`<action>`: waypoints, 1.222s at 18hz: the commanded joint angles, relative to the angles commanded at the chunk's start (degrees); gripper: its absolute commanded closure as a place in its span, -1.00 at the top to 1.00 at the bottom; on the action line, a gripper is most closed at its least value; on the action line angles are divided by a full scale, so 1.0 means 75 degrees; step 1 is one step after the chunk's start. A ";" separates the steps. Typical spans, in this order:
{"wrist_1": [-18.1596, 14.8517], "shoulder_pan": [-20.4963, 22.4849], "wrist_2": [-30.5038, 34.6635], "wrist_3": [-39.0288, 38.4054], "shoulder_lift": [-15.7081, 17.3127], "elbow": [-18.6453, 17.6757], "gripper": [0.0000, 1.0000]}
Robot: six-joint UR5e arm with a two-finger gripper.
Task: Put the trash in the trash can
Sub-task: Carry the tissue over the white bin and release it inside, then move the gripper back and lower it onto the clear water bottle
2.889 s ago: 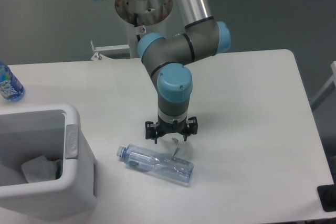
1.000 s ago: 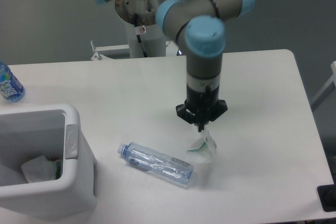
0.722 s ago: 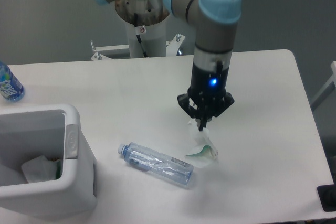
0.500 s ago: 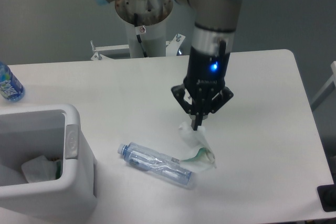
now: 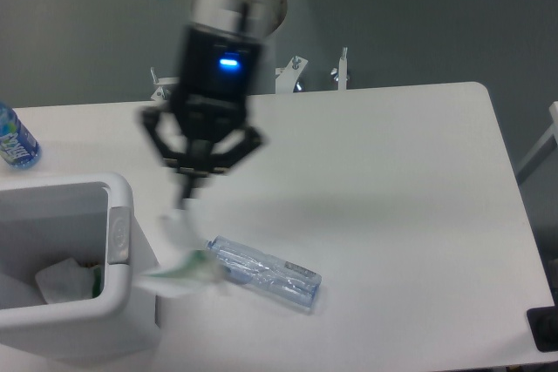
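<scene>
Transport looks to be the step in hand: the gripper (image 5: 185, 195) is pinching the top of the wrapper (image 5: 179, 254), its fingers closed narrowly on it, and the wrapper is dangling below in a blurred smear with a green bit showing. It is hanging just beside the can's (image 5: 122, 224) right wall, not yet over the opening, near the table's (image 5: 410, 189) front-left part. Judging from that, the next move is calling for a little more travel toward the left edge until the wrapper is sitting over the opening, then a release (high enough that the trailing end is clearing the thick rim).

The arm is reaching down from the rear of the table, wrist tilted well off straight down, a blue light glowing on its body.

The bottle (image 5: 264, 272) is lying on its side near the front edge, cap end close to the hanging wrapper, so it is waiting its turn. Inside the can some white crumpled stuff (image 5: 65, 280) is already lying. A water bottle (image 5: 15, 140) is standing at the left edge.
</scene>
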 joint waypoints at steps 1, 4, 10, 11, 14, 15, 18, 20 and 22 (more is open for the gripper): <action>0.0000 -0.0258 0.0012 -0.0012 -0.0023 -0.0035 -1.00; 0.0011 -0.0704 0.0012 -0.0070 -0.0047 -0.0140 -1.00; 0.0023 -0.0882 0.0035 0.0035 -0.0258 -0.0235 0.93; 0.0023 -0.0882 0.0035 0.0012 -0.0281 -0.0211 1.00; 0.0023 -0.0882 0.0023 -0.0035 -0.0281 -0.0083 1.00; 0.0023 -0.0882 0.0023 -0.0047 -0.0281 -0.0047 1.00; 0.0012 -0.0777 0.0058 -0.0059 -0.0258 -0.0070 1.00; 0.0000 -0.0357 0.0082 -0.0129 -0.0235 -0.0094 1.00; -0.0023 0.0135 0.0187 -0.0397 -0.0223 -0.0141 1.00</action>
